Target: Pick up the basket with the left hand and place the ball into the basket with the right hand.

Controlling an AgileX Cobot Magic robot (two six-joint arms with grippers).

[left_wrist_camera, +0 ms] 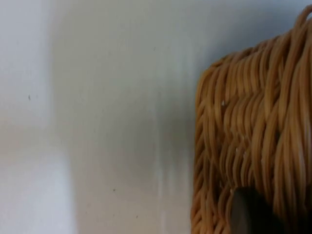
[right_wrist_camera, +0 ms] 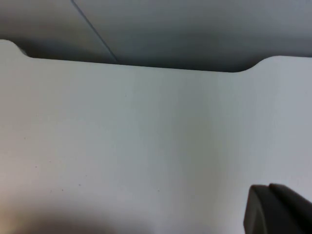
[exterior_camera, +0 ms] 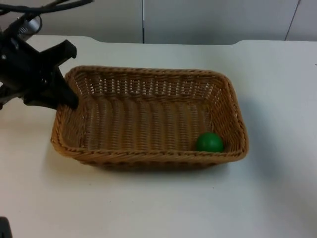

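Note:
A woven wicker basket (exterior_camera: 148, 74) sits mid-table in the top view. A green ball (exterior_camera: 209, 142) lies inside it, in the near right corner against the front wall. My left gripper (exterior_camera: 68, 99) is at the basket's left rim near the far corner, shut on the rim. In the left wrist view the basket's outer wall (left_wrist_camera: 253, 141) is very close, and a black fingertip (left_wrist_camera: 248, 214) rests against it. My right gripper (right_wrist_camera: 278, 209) waits away from the basket, over bare table.
The white table top (exterior_camera: 158, 208) surrounds the basket on all sides. The grey partition wall (exterior_camera: 198, 20) closes off the table's far edge, and the right wrist view also faces that wall (right_wrist_camera: 195, 29).

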